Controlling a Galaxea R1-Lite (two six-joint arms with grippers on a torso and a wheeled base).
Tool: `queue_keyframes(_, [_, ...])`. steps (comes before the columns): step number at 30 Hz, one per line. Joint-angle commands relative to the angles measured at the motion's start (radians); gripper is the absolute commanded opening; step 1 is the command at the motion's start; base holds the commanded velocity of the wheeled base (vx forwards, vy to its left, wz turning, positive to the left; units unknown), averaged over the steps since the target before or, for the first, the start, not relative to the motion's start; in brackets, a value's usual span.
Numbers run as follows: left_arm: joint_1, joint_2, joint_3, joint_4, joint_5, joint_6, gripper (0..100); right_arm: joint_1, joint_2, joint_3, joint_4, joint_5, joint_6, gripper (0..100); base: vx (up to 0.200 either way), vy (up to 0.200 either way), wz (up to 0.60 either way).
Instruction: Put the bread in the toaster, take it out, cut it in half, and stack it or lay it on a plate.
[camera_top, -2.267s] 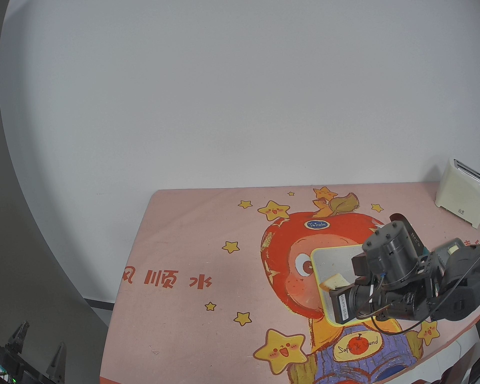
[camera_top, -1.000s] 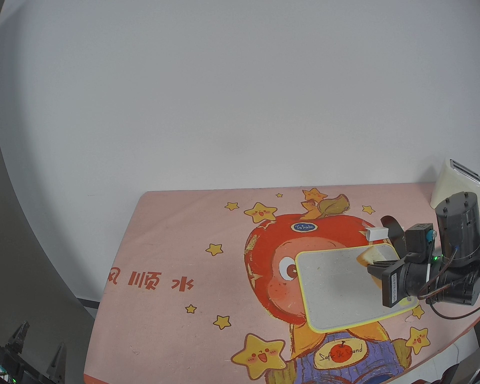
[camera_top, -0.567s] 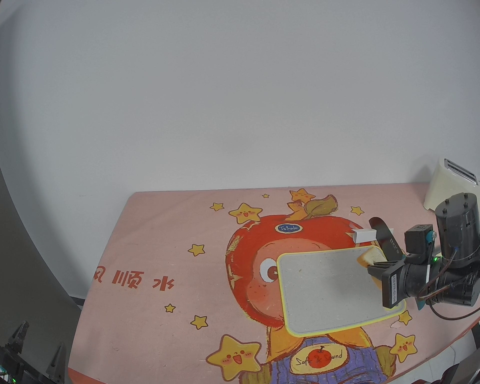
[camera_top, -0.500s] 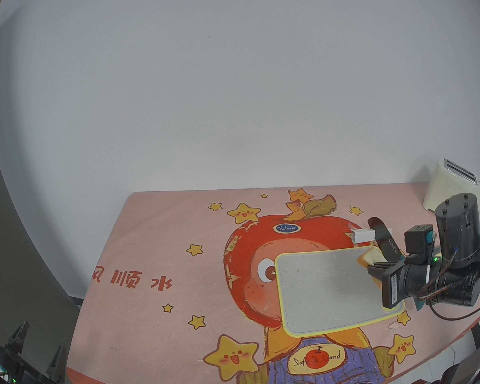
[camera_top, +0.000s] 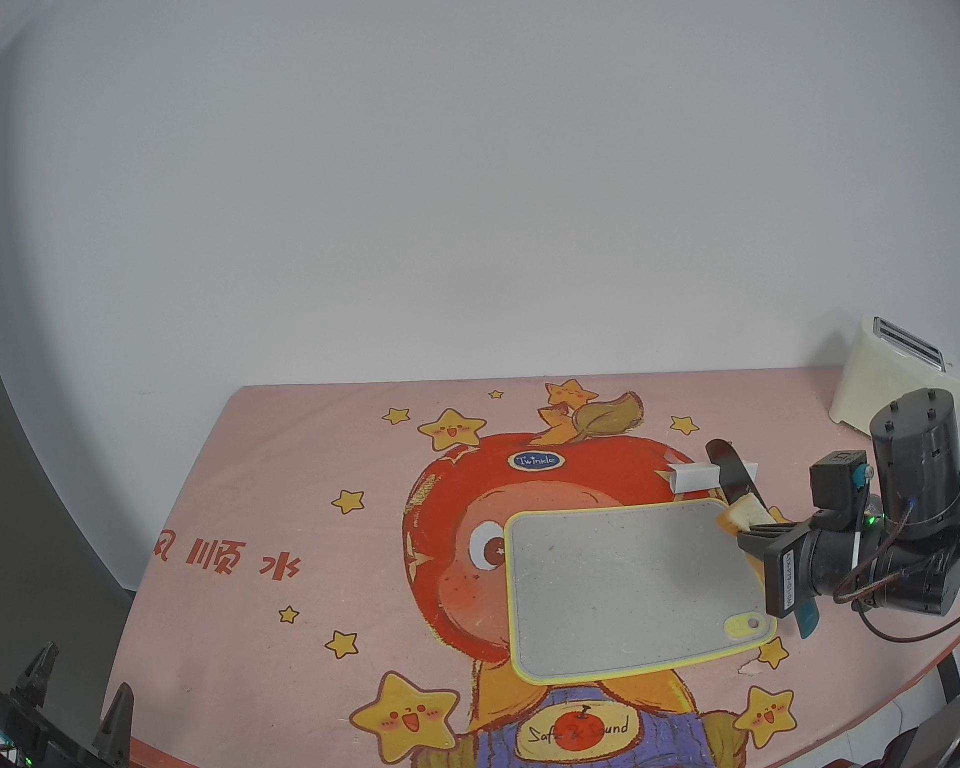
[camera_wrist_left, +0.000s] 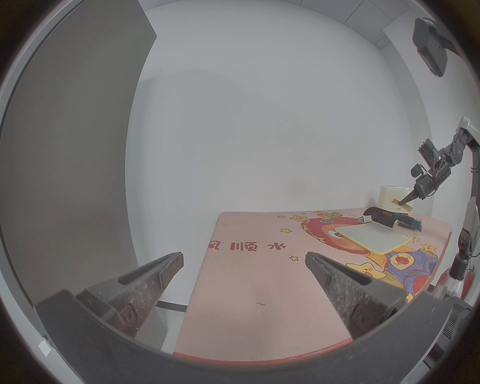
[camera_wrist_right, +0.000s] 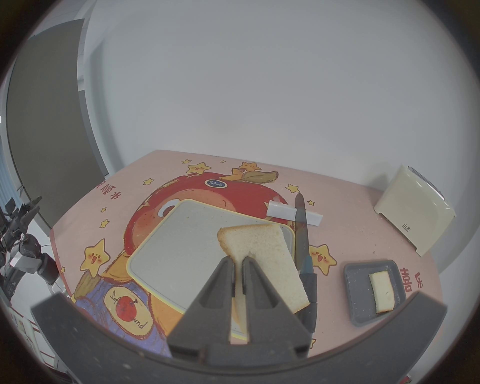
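The pink desk (camera_top: 300, 470) with its cartoon apple print carries everything I am working with. On its right half, toward the near edge, lies the grey cutting board (camera_top: 610, 585) with a yellow rim. The cream toaster (camera_top: 885, 375) stands at the far right corner.

My left pincer (camera_wrist_left: 244, 257) hangs low beyond the desk's left edge with its jaws spread wide and nothing between them. My right pincer (camera_wrist_right: 237, 262) is raised above the right edge of the board. Its jaws are almost together and pinch the bread slice (camera_wrist_right: 265, 255) by one edge, so the slice hangs in the air clear of the board.

A small grey plate (camera_wrist_right: 362, 295) sits near the desk's right edge, between the toaster and the near edge. The knife (camera_wrist_right: 300, 225) lies just beside the board's right side, with its blade resting across a white strip (camera_wrist_right: 280, 210) and pointing toward the far edge. A small piece of bread (camera_wrist_right: 382, 291) lies on the plate.
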Motion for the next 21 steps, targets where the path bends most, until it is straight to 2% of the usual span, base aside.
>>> queue_keyframes(1, [0.001, 0.000, 0.018, 0.000, 0.001, 0.000, 100, 0.001, 0.003, -0.001, -0.001, 0.000, 0.000, 0, 0.000, -0.200, 0.00])
queue_keyframes(4, [0.001, 0.000, 0.018, 0.000, 0.001, 0.000, 100, 0.001, 0.003, 0.002, -0.001, 0.000, 0.000, 0, 0.000, -0.200, 0.00])
queue_keyframes(13, [0.003, 0.000, 0.018, 0.000, 0.001, 0.000, 100, 0.001, 0.003, 0.003, -0.002, -0.017, 0.000, 0, 0.000, 0.000, 0.00])
queue_keyframes(19, [0.003, 0.000, 0.018, 0.000, 0.001, 0.000, 100, 0.001, 0.005, 0.003, -0.002, -0.017, 0.000, 0, 0.000, -0.200, 0.00])
queue_keyframes(21, [0.003, 0.000, 0.018, 0.000, 0.001, 0.000, 100, 0.001, 0.005, 0.005, -0.001, -0.017, 0.000, 0, 0.000, 0.000, 0.00])
